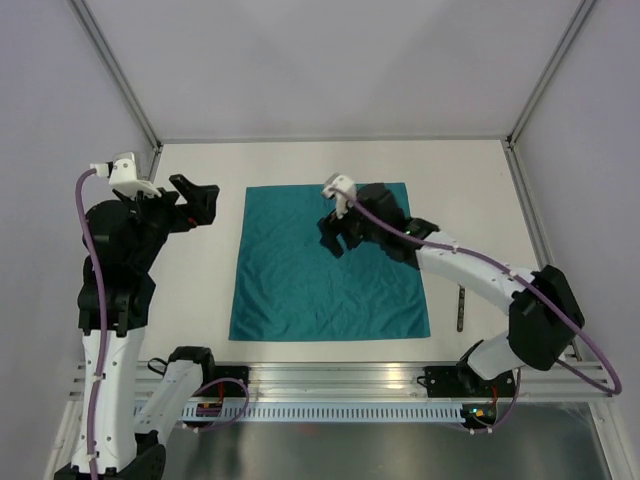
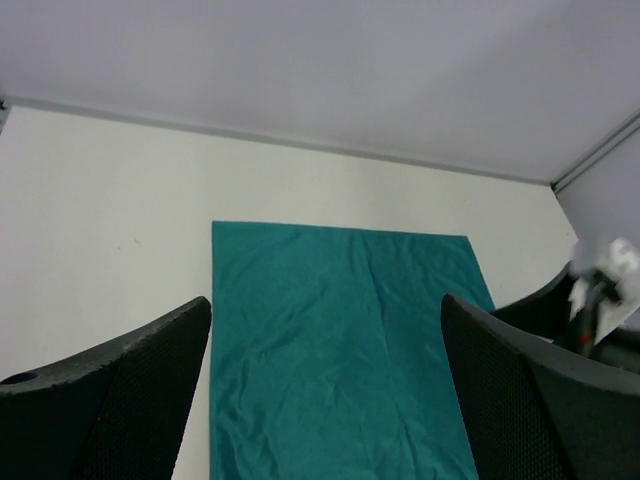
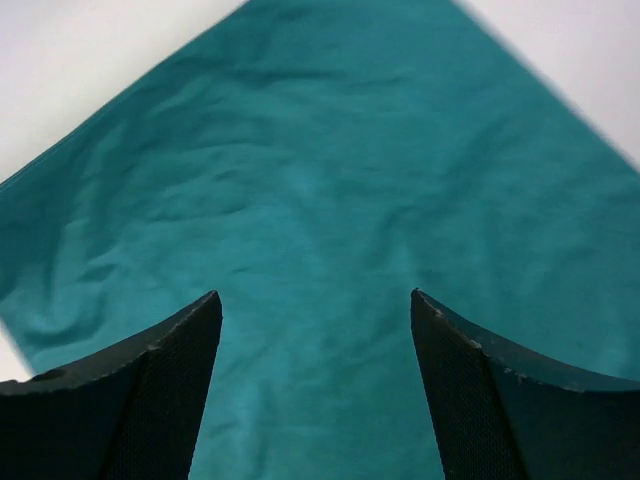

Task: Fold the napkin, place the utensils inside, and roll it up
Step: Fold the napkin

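Seen from above, the napkin (image 1: 320, 270) lies flat and unfolded on the table (image 1: 200, 300) with the knife (image 1: 461, 308) just off its right edge. My left gripper (image 1: 208, 205) hangs beside its far left corner and my right gripper (image 1: 333, 240) is over its far half. My left wrist view shows fingers (image 2: 120, 400) spread wide and empty. My right wrist view shows the same spread fingers (image 3: 130, 400) above the cloth, so I judge that folding hasn't begun and that I must next lower to an edge and pinch it.
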Tool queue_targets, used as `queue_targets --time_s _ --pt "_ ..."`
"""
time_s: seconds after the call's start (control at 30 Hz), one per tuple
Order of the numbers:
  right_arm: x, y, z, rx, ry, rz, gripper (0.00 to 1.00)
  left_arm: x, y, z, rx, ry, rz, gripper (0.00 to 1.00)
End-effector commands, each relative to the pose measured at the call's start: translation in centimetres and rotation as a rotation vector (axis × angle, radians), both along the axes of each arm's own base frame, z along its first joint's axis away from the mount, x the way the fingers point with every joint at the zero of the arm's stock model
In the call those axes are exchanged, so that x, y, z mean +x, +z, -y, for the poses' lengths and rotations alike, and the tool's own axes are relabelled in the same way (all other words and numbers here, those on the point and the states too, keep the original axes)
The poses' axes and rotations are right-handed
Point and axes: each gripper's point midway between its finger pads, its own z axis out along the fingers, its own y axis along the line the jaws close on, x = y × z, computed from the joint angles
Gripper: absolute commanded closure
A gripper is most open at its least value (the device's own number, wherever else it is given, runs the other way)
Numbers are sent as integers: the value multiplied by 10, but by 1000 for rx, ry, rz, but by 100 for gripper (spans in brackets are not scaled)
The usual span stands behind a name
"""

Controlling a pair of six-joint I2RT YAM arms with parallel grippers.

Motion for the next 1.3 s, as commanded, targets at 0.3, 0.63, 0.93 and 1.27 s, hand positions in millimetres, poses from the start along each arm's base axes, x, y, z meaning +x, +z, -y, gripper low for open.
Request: queue_targets --time_s 0.3,0.63,0.93,1.27 --pt "-118 -54 -192 -139 306 4 38 -3 54 1 -136 32 60 0" --pt "-190 -82 -262 -116 426 -46 49 -5 54 -3 -159 65 46 0" --pt "-230 -116 -293 -129 490 -38 56 -9 52 -6 -129 74 31 0" --pt "-224 -151 -298 -189 474 2 59 -23 45 -18 -34 109 9 0"
